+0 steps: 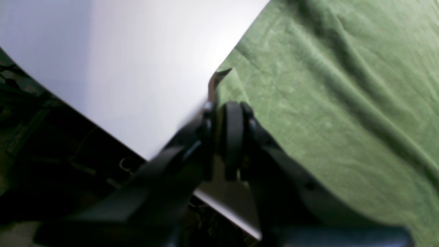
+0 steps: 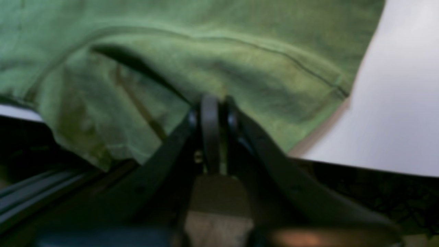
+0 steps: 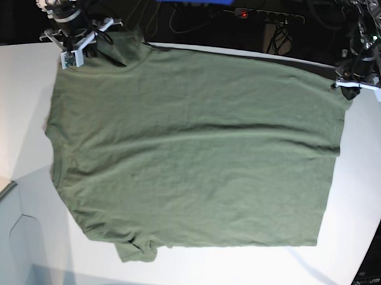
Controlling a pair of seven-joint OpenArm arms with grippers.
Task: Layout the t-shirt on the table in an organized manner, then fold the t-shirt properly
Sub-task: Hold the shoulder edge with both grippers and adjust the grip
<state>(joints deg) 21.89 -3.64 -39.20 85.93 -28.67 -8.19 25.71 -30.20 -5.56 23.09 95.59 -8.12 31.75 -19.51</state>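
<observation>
Base view, left to right: right gripper (image 3: 73,47) at the far-left corner of the t-shirt (image 3: 196,155), jaws pinched on the cloth near the sleeve; shirt spread flat on the table (image 3: 367,190), long axis running across; left gripper (image 3: 363,84) at the far-right corner, jaws nearly closed on the hem corner. Both arms sit on the far edge, body lies toward the camera, so the likely next pull runs that way.
</observation>
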